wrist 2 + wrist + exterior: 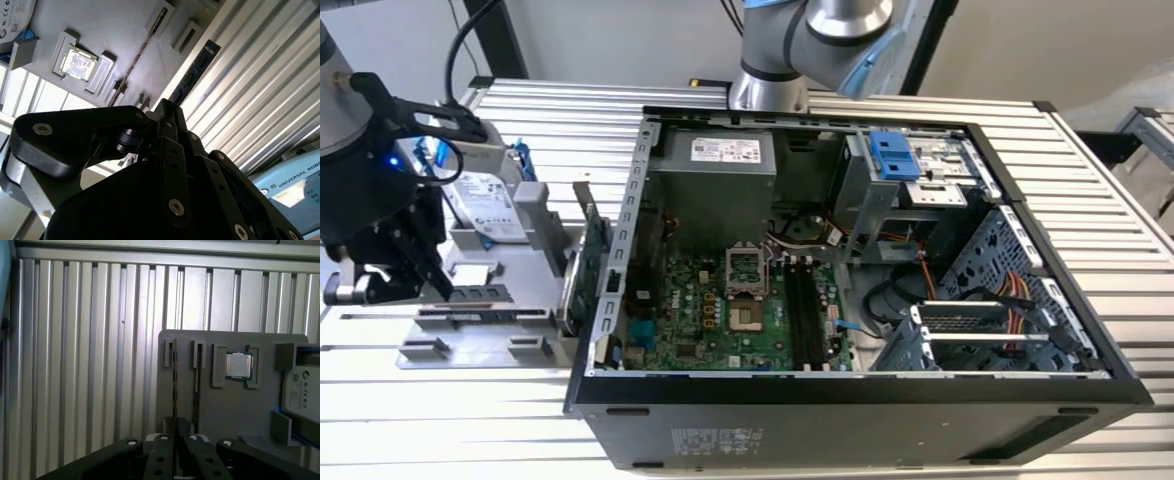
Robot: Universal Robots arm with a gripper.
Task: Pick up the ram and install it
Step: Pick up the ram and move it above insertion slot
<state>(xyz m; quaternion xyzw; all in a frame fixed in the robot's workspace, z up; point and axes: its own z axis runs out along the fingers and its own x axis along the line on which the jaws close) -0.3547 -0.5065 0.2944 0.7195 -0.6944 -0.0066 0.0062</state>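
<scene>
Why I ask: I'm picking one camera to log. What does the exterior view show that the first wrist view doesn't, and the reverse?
Exterior view's extras: the open computer case, its motherboard, and the expansion card standing between the case and the gray tray. First wrist view's extras: a straight look along the ram and a second stick, both on edge, only the second in the tray, and the processor in its pocket. Shared: the gray tray, the hard drive, the ribbed table, and the claw shut on the ram.
</scene>
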